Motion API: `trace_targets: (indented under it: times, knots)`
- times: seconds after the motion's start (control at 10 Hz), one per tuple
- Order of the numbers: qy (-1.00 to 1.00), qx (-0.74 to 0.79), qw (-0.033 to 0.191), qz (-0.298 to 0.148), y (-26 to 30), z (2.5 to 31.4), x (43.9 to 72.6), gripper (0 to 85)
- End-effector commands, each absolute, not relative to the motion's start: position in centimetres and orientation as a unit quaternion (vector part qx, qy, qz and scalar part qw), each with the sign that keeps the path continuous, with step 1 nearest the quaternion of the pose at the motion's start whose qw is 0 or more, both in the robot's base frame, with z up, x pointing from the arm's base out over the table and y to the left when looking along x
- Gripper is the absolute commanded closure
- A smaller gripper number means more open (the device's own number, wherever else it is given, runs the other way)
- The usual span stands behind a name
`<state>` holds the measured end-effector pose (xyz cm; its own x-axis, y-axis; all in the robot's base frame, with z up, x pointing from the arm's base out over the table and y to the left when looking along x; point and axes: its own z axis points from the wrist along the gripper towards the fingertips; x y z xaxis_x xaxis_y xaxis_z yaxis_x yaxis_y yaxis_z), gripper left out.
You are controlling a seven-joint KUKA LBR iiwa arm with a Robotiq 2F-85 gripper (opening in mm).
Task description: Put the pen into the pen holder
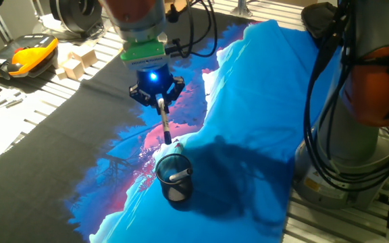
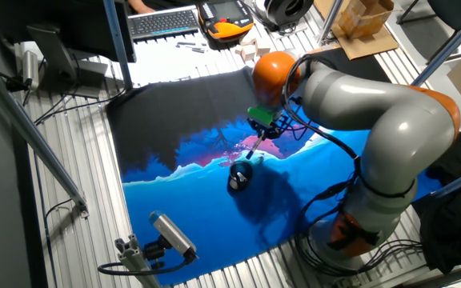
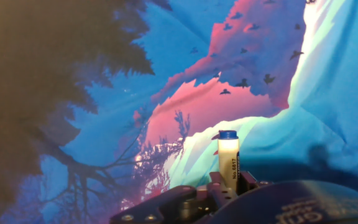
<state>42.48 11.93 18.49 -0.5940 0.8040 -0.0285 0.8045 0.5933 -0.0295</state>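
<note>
My gripper (image 1: 159, 101) is shut on the pen (image 1: 165, 123), a slim whitish barrel with a dark tip that hangs nearly upright, tip down, above the blue cloth. The pen holder (image 1: 174, 178), a small dark mesh cup, stands on the cloth just in front of and below the pen tip; the tip is outside the cup. A short white stick (image 1: 179, 177) lies inside it. In the other fixed view the gripper (image 2: 260, 130) holds the pen (image 2: 255, 146) just above the cup (image 2: 239, 176). In the hand view the pen (image 3: 228, 160) stands between the fingers (image 3: 248, 182).
A blue and pink printed cloth (image 1: 262, 108) covers the table, with a black cloth (image 1: 59, 128) to the left. Wooden blocks (image 1: 76, 61) and a yellow device (image 1: 26, 54) lie at the far left. The arm's base (image 1: 356, 135) and cables stand at the right.
</note>
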Motion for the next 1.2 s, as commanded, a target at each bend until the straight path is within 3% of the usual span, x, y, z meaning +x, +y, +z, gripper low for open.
trace_targets:
  times: [0.0, 1.1]
  knots:
    - [0.893, 0.450, 0.006, -0.019, 11.89, 18.51, 42.49, 85.0]
    - [0.870, 0.490, 0.012, -0.047, 11.89, 18.51, 42.49, 85.0]
